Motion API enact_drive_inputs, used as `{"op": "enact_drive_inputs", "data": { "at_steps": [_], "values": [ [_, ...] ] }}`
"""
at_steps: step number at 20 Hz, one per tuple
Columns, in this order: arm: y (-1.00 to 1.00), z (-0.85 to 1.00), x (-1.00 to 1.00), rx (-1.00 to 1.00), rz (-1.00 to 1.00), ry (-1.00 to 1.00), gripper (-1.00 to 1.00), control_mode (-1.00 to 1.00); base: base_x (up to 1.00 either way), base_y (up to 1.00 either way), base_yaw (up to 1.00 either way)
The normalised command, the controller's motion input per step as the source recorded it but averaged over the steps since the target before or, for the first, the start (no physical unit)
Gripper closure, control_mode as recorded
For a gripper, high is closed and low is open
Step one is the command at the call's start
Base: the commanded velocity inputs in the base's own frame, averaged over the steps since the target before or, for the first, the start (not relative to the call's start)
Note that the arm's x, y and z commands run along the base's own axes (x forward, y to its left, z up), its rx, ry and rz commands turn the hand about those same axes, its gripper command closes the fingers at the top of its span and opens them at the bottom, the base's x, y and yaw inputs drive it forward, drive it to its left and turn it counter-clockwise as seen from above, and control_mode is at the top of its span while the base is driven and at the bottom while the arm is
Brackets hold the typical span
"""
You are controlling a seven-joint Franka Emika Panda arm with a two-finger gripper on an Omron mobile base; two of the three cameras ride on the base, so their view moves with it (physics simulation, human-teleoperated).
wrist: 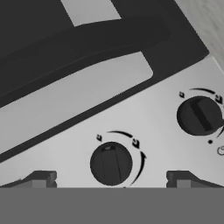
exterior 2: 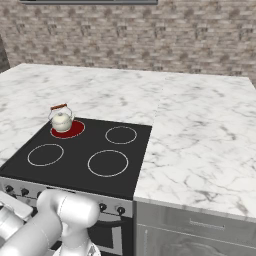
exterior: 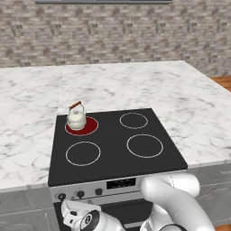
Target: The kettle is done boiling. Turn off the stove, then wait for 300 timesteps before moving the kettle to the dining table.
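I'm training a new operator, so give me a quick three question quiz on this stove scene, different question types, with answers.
1. True or false: the burner under the kettle glows red.
2. The kettle sits on which burner? A back left, B front right, C front left.
3. Fill in: the open gripper faces a black ____ on the stove front.

Key: 1 true. 2 A. 3 knob.

Stove (exterior: 113, 149): smooth black glass top, brushed steel front panel (wrist: 144, 118) with matt black knobs (wrist: 110, 163). Kettle (exterior: 76, 119): glossy cream body (enamel or ceramic, cannot tell), reddish-brown handle. Counter (exterior 2: 200, 140): polished veined marble. Wall (exterior: 113, 31): rough brick.
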Motion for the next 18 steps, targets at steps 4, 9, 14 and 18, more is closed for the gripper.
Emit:
{"op": "enact_drive_inputs", "data": {
  "at_steps": [4, 9, 14, 18],
  "values": [
    [-0.13, 0.00, 0.00, 0.00, 0.00, -0.02, -1.00, -1.00, 0.00, 0.00, 0.00],
    [-0.02, 0.00, 0.15, 0.00, 0.00, 0.00, -1.00, -1.00, 0.00, 0.00, 0.00],
    [0.00, 0.00, 0.23, 0.00, 0.00, 0.00, -1.00, -1.00, 0.00, 0.00, 0.00],
    [0.07, -0.04, 0.20, 0.00, 0.00, 0.01, -1.00, -1.00, 0.00, 0.00, 0.00]
  ]
}}
